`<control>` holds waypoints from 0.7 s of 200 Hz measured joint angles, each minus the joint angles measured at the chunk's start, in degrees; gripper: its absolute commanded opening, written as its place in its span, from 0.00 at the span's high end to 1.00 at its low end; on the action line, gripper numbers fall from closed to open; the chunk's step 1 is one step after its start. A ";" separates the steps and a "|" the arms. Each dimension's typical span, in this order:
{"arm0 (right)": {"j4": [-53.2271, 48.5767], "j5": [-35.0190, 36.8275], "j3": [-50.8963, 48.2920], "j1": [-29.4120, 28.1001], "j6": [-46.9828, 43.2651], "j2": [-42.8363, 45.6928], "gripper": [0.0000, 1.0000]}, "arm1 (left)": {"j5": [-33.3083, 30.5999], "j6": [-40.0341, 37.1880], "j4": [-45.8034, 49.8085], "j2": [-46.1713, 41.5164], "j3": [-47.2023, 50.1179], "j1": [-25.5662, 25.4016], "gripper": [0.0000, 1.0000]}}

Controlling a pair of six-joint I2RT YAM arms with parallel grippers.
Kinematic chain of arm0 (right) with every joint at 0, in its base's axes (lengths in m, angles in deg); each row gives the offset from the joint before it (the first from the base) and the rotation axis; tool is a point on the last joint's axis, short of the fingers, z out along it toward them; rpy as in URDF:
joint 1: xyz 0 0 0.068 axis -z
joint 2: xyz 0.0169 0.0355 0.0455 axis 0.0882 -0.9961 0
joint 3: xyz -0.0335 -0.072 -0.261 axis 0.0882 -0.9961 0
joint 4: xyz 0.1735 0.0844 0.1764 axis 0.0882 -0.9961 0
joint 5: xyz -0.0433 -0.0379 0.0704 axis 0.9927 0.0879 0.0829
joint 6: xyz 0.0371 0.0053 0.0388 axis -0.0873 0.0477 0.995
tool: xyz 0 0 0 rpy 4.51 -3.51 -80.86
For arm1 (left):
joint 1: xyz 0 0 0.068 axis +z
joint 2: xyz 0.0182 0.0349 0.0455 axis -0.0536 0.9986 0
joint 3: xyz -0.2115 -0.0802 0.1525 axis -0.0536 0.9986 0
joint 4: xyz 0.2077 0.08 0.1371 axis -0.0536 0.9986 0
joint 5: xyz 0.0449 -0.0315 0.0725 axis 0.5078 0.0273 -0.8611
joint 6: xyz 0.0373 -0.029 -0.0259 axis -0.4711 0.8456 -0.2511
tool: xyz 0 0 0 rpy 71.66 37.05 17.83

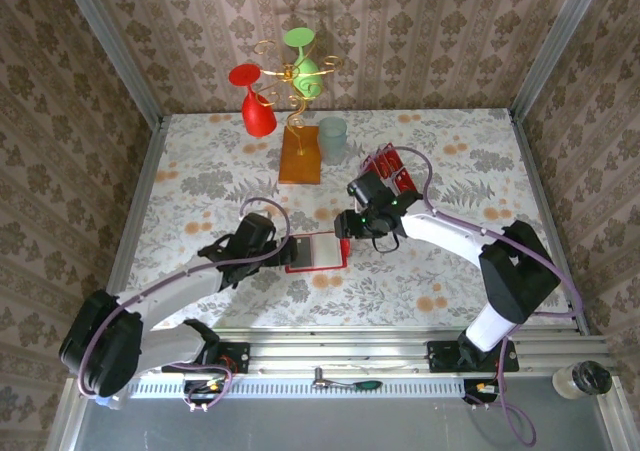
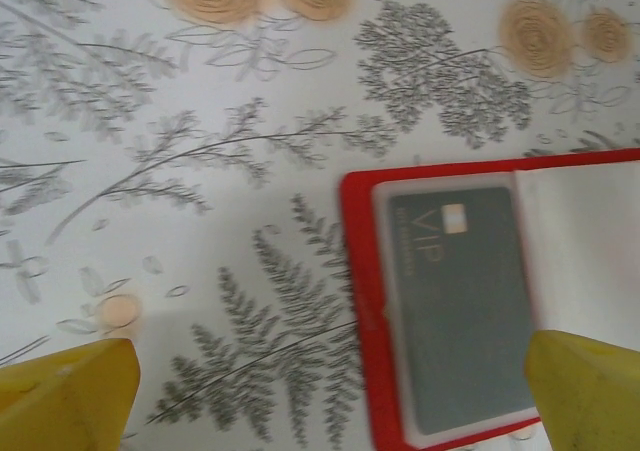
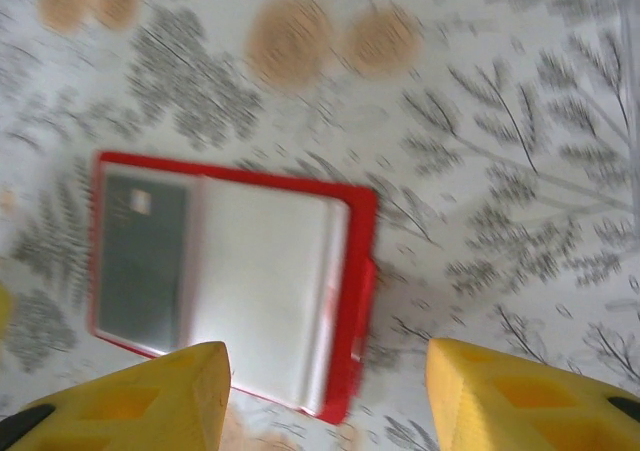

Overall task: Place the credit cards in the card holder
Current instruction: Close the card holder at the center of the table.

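Observation:
The card holder (image 1: 318,253) lies open on the flowered table between my two grippers, red rim outside and pale pockets inside. A dark grey card (image 2: 462,301) marked VIP sits in its left pocket, also seen in the right wrist view as the dark card (image 3: 140,256). My left gripper (image 2: 330,396) hangs open over the holder's left edge (image 2: 360,301), nothing between its yellow fingers. My right gripper (image 3: 330,396) stands open above the holder's right edge (image 3: 355,301), empty. More red credit cards (image 1: 395,171) stand in a bunch behind the right arm.
An orange-brown stand base (image 1: 300,154) with a gold wire frame carries a red glass (image 1: 257,106) and a green glass (image 1: 305,66) at the back. A pale cup (image 1: 332,138) stands beside it. Patterned walls close in the table's sides.

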 measured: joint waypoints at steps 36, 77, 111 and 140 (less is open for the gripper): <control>1.62 -0.26 -1.90 0.09 0.72 -2.78 0.61 | 4.63 0.00 -4.37 6.16 -2.82 1.14 0.00; 5.51 -1.27 -2.78 0.37 1.79 -5.46 0.94 | 7.43 0.00 -8.94 10.64 -3.06 1.77 0.00; 7.80 -2.23 -4.11 0.79 2.16 -5.53 1.00 | 8.31 0.00 -11.91 12.57 -3.06 1.81 0.00; 9.64 -3.26 -5.60 0.79 3.15 -5.53 1.00 | 8.94 0.00 -14.29 13.57 -3.06 1.81 0.00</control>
